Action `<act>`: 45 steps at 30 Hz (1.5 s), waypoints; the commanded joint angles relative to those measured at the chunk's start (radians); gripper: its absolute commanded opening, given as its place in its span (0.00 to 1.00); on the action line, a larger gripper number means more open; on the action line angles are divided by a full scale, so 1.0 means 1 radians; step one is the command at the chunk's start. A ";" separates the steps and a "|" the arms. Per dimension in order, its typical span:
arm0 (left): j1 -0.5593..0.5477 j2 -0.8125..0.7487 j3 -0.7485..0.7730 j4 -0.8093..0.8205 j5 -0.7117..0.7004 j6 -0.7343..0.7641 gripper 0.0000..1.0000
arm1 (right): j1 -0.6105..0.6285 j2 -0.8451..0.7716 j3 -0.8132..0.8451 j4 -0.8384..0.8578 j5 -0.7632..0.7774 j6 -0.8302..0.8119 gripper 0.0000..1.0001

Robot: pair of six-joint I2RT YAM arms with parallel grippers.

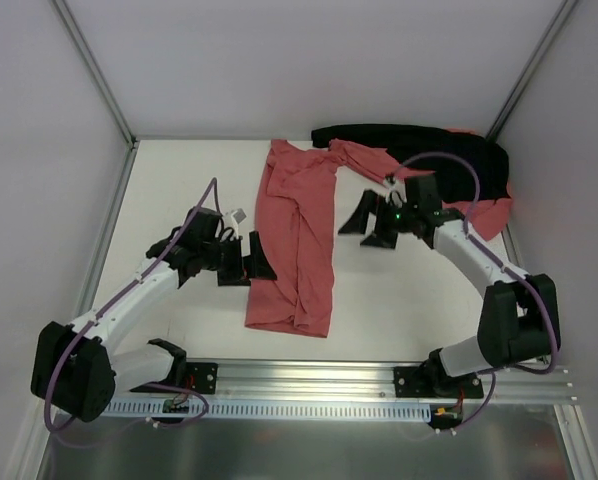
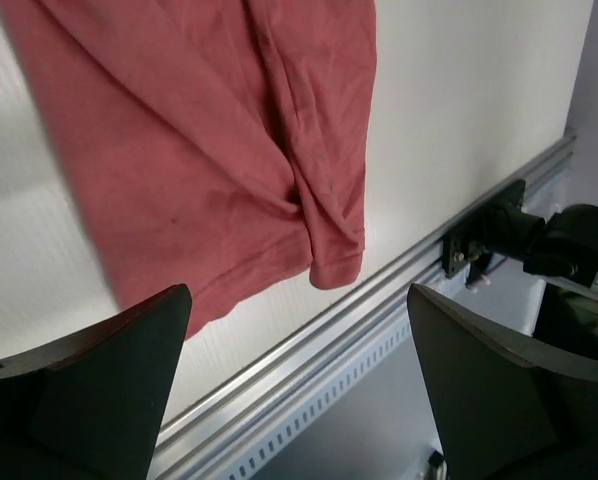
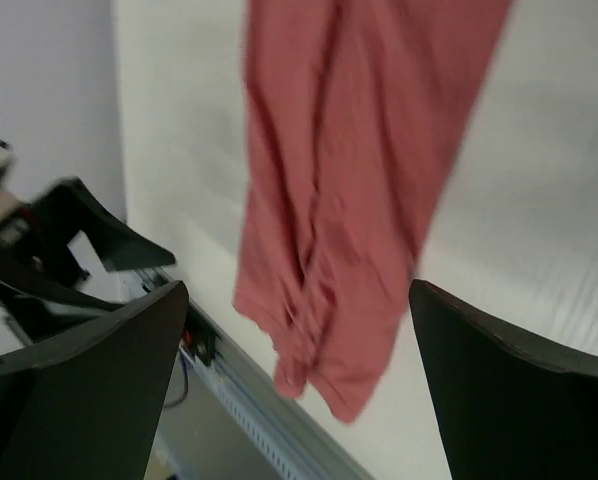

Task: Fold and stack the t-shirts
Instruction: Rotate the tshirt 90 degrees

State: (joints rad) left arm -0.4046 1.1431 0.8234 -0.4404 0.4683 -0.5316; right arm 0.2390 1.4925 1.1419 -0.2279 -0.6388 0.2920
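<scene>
Bases of the two arms sit on a slotted metal rail (image 1: pixel 309 375) along the near edge of the white table (image 1: pixel 179 190). Beyond it, a salmon-red t-shirt (image 1: pixel 297 240) lies bunched into a long strip running from near to far down the middle of the table. The left gripper (image 1: pixel 254 258) is just beside its left edge and the right gripper (image 1: pixel 369 225) is near its right edge. Both are spread wide and hold nothing. The overhead view alone shows the whole strip, with one end of it reaching right toward a black cloth (image 1: pixel 419 140) at the far right corner. More salmon-red cloth (image 1: pixel 487 212) pokes out from under that black cloth. The left wrist view adds the near hem up close: it is creased lengthwise, and its corner (image 2: pixel 334 265) is curled under. That view also shows the rail and the foot of the right arm (image 2: pixel 539 240). The right wrist view is blurred, yet it shows the same hem from the other side and the left gripper's dark fingers (image 3: pixel 89 235) across the shirt. The tabletop is matt white and faintly ribbed. Plain pale walls with thin metal corner posts (image 1: pixel 94 70) close in the table on three sides.
</scene>
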 commanded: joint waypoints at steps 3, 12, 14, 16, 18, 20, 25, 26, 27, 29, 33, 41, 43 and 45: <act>0.015 -0.045 -0.248 0.195 0.271 -0.143 0.89 | 0.048 -0.260 -0.312 -0.185 0.122 -0.065 1.00; 0.015 0.009 -0.326 0.141 0.259 -0.064 0.88 | 0.054 -0.403 -0.521 -0.177 0.125 -0.008 0.99; 0.015 0.007 -0.333 0.140 0.215 -0.048 0.88 | 0.059 -0.399 -0.553 -0.156 0.102 -0.002 1.00; 0.013 0.021 -0.326 0.121 0.185 -0.024 0.88 | 0.068 -0.399 -0.571 -0.146 0.094 0.001 0.99; 0.013 0.039 -0.302 0.062 0.149 0.013 0.88 | 0.094 -0.414 -0.597 -0.140 0.094 0.007 1.00; 0.015 0.040 -0.276 0.019 0.119 0.039 0.88 | 0.105 -0.428 -0.619 -0.130 0.100 0.018 0.99; 0.013 0.038 -0.198 -0.099 0.006 0.088 0.88 | 0.153 -0.475 -0.706 -0.053 0.108 0.100 0.99; 0.015 0.041 -0.179 -0.112 -0.006 0.099 0.89 | 0.166 -0.483 -0.718 -0.038 0.120 0.117 0.99; 0.015 0.046 -0.176 -0.119 -0.023 0.108 0.88 | 0.178 -0.486 -0.731 -0.019 0.126 0.133 1.00; 0.015 0.069 -0.168 -0.121 -0.049 0.117 0.88 | 0.213 -0.473 -0.755 0.028 0.137 0.168 0.99; 0.013 0.142 -0.176 -0.084 -0.039 0.120 0.88 | 0.278 -0.388 -0.754 0.100 0.152 0.197 0.99; 0.013 0.202 -0.226 0.005 0.006 0.087 0.88 | 0.445 -0.154 -0.625 0.165 0.192 0.208 1.00; 0.013 0.193 -0.253 0.054 0.010 0.071 0.88 | 0.470 -0.134 -0.611 0.182 0.192 0.222 0.99; 0.015 0.187 -0.285 0.095 0.016 0.053 0.88 | 0.486 -0.115 -0.596 0.182 0.195 0.226 0.99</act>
State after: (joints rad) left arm -0.3973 1.3338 0.5983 -0.4290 0.4919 -0.4660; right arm 0.6991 1.3418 0.5259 -0.0532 -0.5114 0.5156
